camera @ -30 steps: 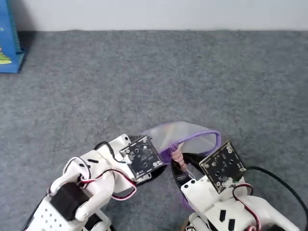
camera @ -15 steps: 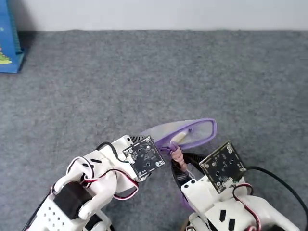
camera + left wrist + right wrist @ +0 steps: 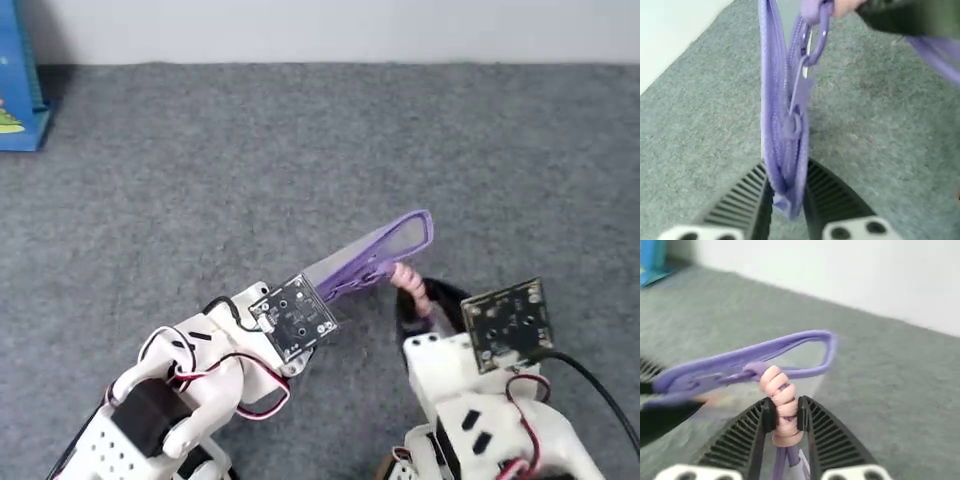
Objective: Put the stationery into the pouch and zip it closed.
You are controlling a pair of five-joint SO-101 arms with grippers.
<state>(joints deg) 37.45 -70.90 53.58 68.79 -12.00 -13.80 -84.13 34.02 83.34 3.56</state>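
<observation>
Purple and translucent, the pouch (image 3: 375, 250) is held on edge between the two arms, slanting away from the left arm towards the middle of the table (image 3: 300, 150). I cannot tell whether any part of it touches the table. In the left wrist view its two zip edges run close together, with the slider (image 3: 792, 125) partway along them. A purple ring (image 3: 816, 35) is fixed to the zip's pull tab. A pink coiled cord (image 3: 780, 390) is joined to the pouch by that ring. In the right wrist view the pouch's rim shows as a long, narrow purple loop stretching away from the cord.

The left gripper (image 3: 787, 192) has its ribbed fingers (image 3: 747, 197) clenched on the near end of the pouch, pinching both zip edges together. The right gripper (image 3: 785, 412) sits just beside the pouch's other end, and its fingers (image 3: 827, 440) are clamped on the pink coiled cord.

The table is covered in grey, felt-like fabric. A blue box (image 3: 15, 85) stands at its far left edge, well apart from the arms, against a white wall (image 3: 350, 30).
</observation>
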